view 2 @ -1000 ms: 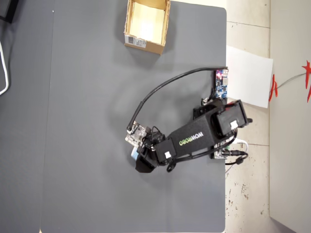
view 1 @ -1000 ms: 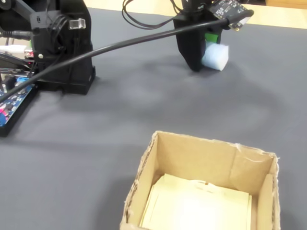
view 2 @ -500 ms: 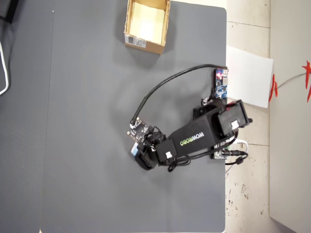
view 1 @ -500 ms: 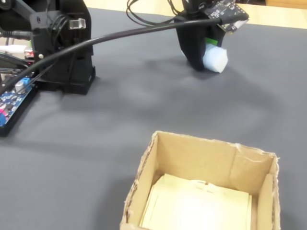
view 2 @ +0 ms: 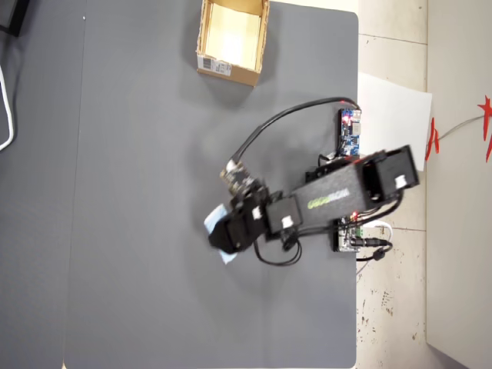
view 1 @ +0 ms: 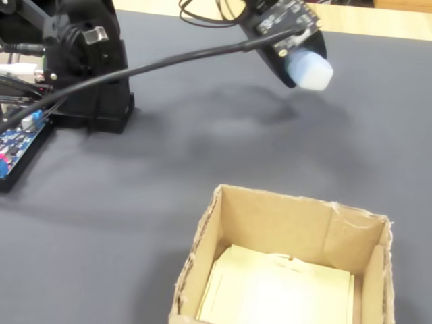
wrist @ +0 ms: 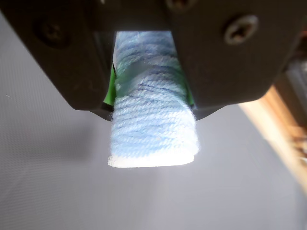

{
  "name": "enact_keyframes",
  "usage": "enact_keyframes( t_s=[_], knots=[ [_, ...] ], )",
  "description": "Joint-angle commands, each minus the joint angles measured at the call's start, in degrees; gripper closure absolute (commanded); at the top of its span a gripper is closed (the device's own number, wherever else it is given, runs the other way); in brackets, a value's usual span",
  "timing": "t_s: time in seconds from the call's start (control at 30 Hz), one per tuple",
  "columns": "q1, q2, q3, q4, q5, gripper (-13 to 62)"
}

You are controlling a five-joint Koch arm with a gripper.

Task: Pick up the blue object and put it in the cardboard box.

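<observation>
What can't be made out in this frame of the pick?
- Blue object: its upper end is hidden between the jaws in the wrist view; the overhead view shows only a pale, blurred sliver.
- Cardboard box: its near wall is cut off by the fixed view's bottom edge.
- Box's barcode label: too small to read from overhead.

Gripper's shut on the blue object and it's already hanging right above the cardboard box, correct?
Not above the box. The gripper is shut on the blue object, but the overhead view shows it mid-table, well away from the cardboard box, which stands at the table's top edge in that view.
</observation>
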Motion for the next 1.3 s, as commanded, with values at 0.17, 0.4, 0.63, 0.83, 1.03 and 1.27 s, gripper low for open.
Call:
enact_keyframes(
  t_s=[0.17,0.4,0.63,0.83,1.03,1.27],
  knots=[
    [9.23,15.12,12.66,-18.72,-2.29,42.0],
    [22.32,17.05,17.58,-29.36,-10.37,42.0],
    [40.08,17.05,14.41,-29.36,-25.22,42.0],
    [48.6,12.74,2.02,-19.78,-31.46,41.9],
    [59.94,-4.57,-20.48,-13.71,-32.08,41.9],
    [65.65,-12.57,-26.89,-9.23,-30.59,41.9]
  ],
)
